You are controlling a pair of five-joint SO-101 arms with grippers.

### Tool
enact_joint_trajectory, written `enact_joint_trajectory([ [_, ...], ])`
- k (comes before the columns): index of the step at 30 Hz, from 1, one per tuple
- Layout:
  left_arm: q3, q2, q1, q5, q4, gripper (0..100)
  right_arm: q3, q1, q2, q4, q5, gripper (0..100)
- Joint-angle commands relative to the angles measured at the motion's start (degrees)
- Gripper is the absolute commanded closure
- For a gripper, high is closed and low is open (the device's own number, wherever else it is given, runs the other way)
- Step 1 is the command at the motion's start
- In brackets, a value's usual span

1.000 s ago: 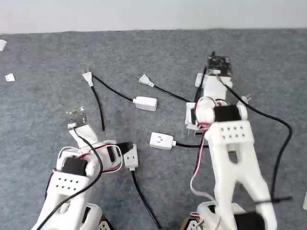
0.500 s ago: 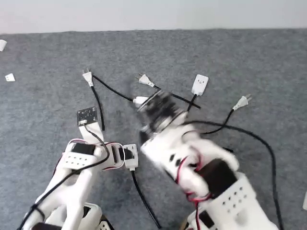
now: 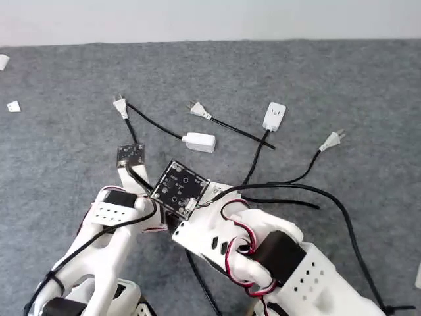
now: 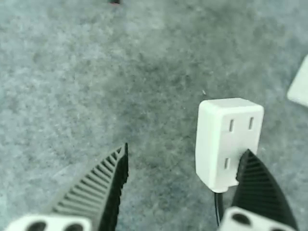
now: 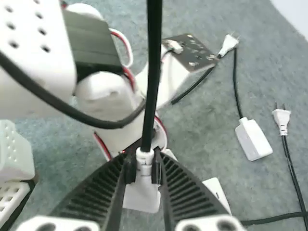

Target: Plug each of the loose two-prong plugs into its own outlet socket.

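Observation:
In the left wrist view my left gripper [image 4: 185, 153] stands open over the carpet. A white outlet socket [image 4: 228, 139] lies face up against one of its fingertips [image 4: 250, 166]. In its own wrist view my right gripper [image 5: 143, 161] is shut on a white plug [image 5: 142, 195]. The plug's black cord [image 5: 153, 72] rises toward the camera, and its prongs are hidden. The corner of another socket [image 5: 216, 189] lies just beyond. From above, the right arm [image 3: 263, 250] reaches across beside the left arm [image 3: 108, 217]. Loose plugs [image 3: 120, 105] [image 3: 196, 108] [image 3: 332, 139] lie farther back.
Two more white sockets [image 3: 198, 141] [image 3: 274, 115] lie on the grey carpet among black cords [image 3: 283, 187] that cross its middle and right. The two arms crowd together at the front left. Small white scraps [image 3: 13, 106] lie at the far left.
The right arm has swung from the right of the table across to the left arm, its gripper still shut. The left arm has shifted slightly forward. The socket at centre is now mostly covered.

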Motion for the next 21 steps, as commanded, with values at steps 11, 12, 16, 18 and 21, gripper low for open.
enact_joint_trajectory([
  [11,0.4,-9.1,-4.2,-0.6,-4.9,67,5.0,-0.7,-1.3,-1.1,-1.1,99.1],
  [12,1.1,-10.8,-4.9,0.6,-5.2,67,5.0,-0.7,-1.3,-1.1,-1.1,99.1],
  [16,5.3,-17.7,-5.8,1.9,-7.7,67,5.3,-0.7,-1.0,-1.1,-1.1,99.1],
  [18,7.3,-21.3,-5.5,2.0,-8.8,67,5.5,-0.7,-1.0,-1.1,-1.1,99.1],
  [21,9.0,-26.3,-5.5,4.5,-8.8,67,5.8,-0.7,-1.0,-1.1,-2.0,99.1],
])
